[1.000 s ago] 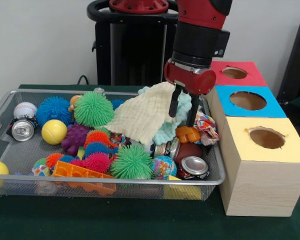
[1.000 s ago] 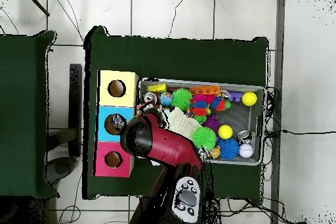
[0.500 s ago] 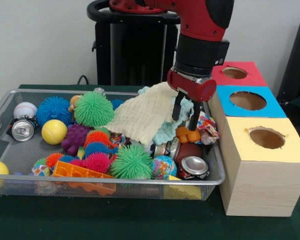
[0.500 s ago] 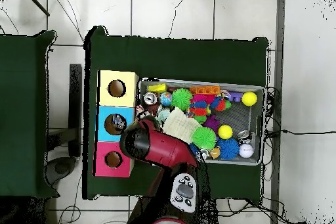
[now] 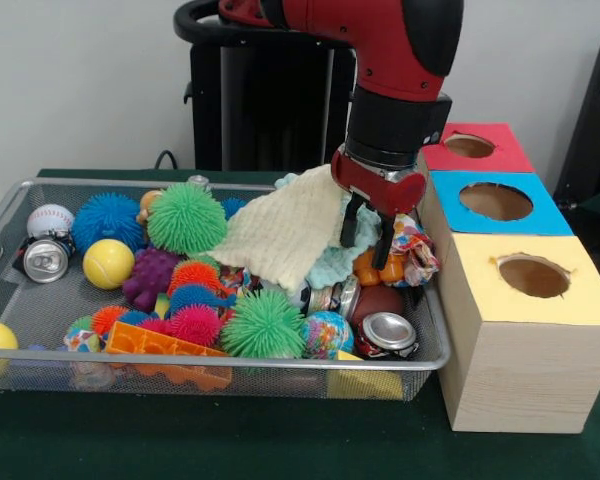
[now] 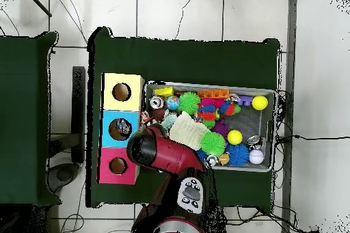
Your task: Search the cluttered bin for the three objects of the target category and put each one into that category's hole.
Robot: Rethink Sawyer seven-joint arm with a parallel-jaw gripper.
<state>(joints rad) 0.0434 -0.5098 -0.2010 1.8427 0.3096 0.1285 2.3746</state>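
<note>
The silver wire-mesh bin (image 5: pixel 230 372) is full of toys; it also shows in the overhead view (image 6: pixel 274 132). One silver-topped can (image 5: pixel 45 260) lies at its left end. Another can (image 5: pixel 388 333) lies at the front right corner, and a third can (image 5: pixel 338 297) lies tilted just behind it. The crushed clear bottle is hidden. My gripper (image 5: pixel 367 240) is open, low at the bin's right end, with its fingers on either side of the light-blue cloth's edge. It is beside a pale yellow cloth (image 5: pixel 280 235). In the overhead view the arm (image 6: pixel 154 151) hides the gripper.
Three wooden boxes with holes stand right of the bin: yellow-topped (image 5: pixel 533 276) nearest, blue-topped (image 5: pixel 496 201), red-topped (image 5: pixel 469 146) farthest. Spiky rubber balls such as a green one (image 5: pixel 186 217), a baseball (image 5: pixel 49 219), yellow balls, an orange block and a patterned cloth (image 5: pixel 412 250) crowd the bin.
My gripper has come down from above the yellow cloth's edge into the clutter around the orange toy. It stays open. The toys have not moved.
</note>
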